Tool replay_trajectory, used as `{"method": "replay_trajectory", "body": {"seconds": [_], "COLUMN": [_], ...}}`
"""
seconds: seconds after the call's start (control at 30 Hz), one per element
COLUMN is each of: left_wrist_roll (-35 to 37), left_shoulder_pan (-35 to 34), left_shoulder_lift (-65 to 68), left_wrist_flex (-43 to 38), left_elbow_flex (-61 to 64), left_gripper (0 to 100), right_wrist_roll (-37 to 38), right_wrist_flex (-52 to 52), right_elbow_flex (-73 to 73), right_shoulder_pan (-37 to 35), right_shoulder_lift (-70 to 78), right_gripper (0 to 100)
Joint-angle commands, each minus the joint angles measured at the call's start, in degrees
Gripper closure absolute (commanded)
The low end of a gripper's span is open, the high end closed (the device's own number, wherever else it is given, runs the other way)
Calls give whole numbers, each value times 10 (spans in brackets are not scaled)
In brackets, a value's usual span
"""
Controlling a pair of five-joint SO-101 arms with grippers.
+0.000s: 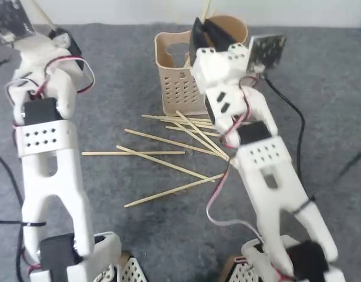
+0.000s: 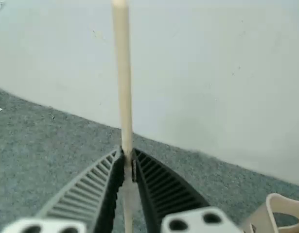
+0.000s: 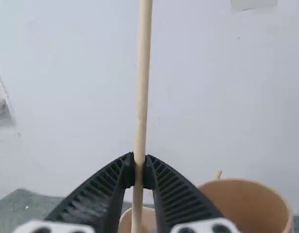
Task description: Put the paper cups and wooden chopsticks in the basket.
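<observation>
My left gripper [image 2: 128, 155] is shut on a wooden chopstick [image 2: 123, 73] that stands straight out from its jaws. In the high view it is held up at the far left [image 1: 58, 32], well apart from the beige slotted basket [image 1: 175, 88]. My right gripper [image 3: 138, 162] is also shut on a chopstick [image 3: 142, 73] and hangs over the basket. A brown paper cup [image 1: 233, 26] [image 3: 251, 204] shows just behind that gripper; I cannot tell if it is inside the basket. Several more chopsticks [image 1: 168, 144] lie scattered on the grey carpet in front of the basket.
A white wall [image 2: 212, 73] rises right behind the carpet's far edge. The basket's rim [image 2: 280, 213] peeks into the left wrist view. Black and red cables [image 1: 292, 117] trail beside the right arm. Bare carpet [image 1: 115, 76] lies between the left arm and the basket.
</observation>
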Motion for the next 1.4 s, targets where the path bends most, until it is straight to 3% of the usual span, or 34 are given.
{"method": "replay_trajectory", "body": {"seconds": [0.0, 0.2, 0.37, 0.43, 0.67, 0.93, 1.13, 1.37], "left_wrist_roll": [4, 3, 3, 4, 10, 71, 70, 67], "left_shoulder_pan": [1, 2, 2, 4, 42, 141, 221, 236], "left_shoulder_lift": [-28, -28, -28, -28, -22, -21, 43, 205], "left_wrist_flex": [-20, -20, -20, -20, -19, -21, -20, -20], "left_elbow_flex": [-2, -2, -3, -5, -54, -145, -219, -355], "left_gripper": [989, 989, 989, 989, 989, 989, 989, 989], "right_wrist_roll": [-22, -18, -21, -21, -21, -65, -65, -67], "right_wrist_flex": [-56, -88, 2, 7, 74, 216, 301, 373], "right_elbow_flex": [-72, -145, -170, -170, -117, 35, 141, 240], "right_shoulder_pan": [8, 9, 8, 8, 7, 23, 26, 23], "right_shoulder_lift": [56, 170, 186, 182, 48, -243, -418, -532], "right_gripper": [991, 981, 786, 768, 848, 993, 987, 987]}}
